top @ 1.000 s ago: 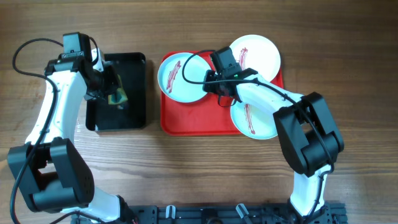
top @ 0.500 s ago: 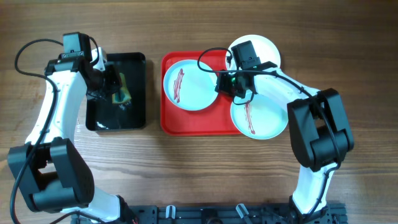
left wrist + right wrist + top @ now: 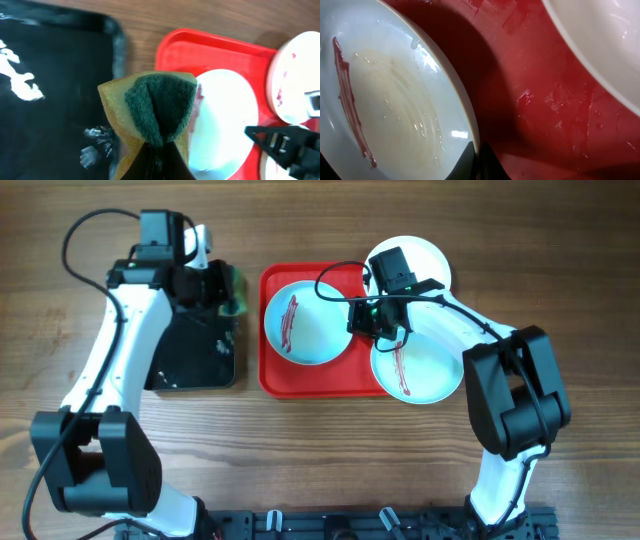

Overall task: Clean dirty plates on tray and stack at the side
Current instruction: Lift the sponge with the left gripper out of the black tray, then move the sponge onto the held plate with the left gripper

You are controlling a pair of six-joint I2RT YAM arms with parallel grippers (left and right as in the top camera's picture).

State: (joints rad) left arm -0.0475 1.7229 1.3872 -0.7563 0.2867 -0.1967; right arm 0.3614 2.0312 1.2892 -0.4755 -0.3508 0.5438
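On the red tray (image 3: pixel 312 380), the right end effector (image 3: pixel 476 155) pinches a streaked mint plate (image 3: pixel 305 322) by its rim, apparently steadying it. Just beside the tray, the left end effector (image 3: pixel 159 150) clamps a sponge (image 3: pixel 159 102), poised for wiping.

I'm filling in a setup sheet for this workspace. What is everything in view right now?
red tray: one, bright red, middle of the table
mint-green plates: two, each with a dark red streak; one on the tray's left half, one overhanging its lower right corner
white plate: one, at the tray's upper right corner, partly hidden by the right arm
black tray: one, left of the red tray
sponge: one, yellow with a dark green pad, held over the black tray's right rim
table: one, brown wood
left fingers: black, shut on the sponge
right fingers: black, shut on the left mint-green plate's rim
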